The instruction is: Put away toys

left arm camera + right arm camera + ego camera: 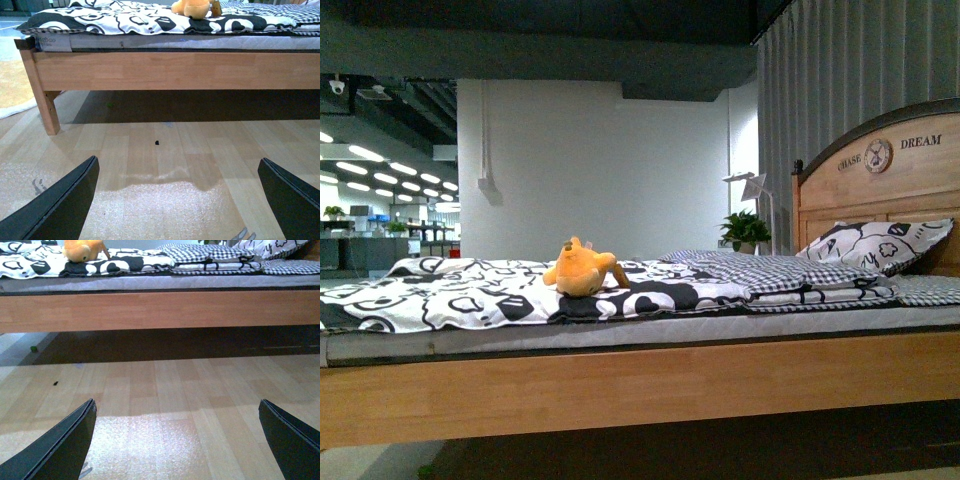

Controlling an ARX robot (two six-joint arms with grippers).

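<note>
Your left pincer [177,165] and right pincer [176,407] are both hanging low over the floor in front of the long pale wooden bed rail [640,385]. Their fingers are spreading wide apart and gripping nothing, probably parked before any reach. Above that rail, the small orange-yellow plush animal [582,270] is lying loose on the black-and-white cartoon-print quilt [450,295], the sleeping surface, so you are likely needing to raise an arm over the rail. Just above the rail's end, a white mattress label [52,42] is showing letters ending "ghao". Beyond the rail, the arched wooden headboard [880,190] is displaying "CHASE DREAM" around a round clock emblem [878,155].
</note>
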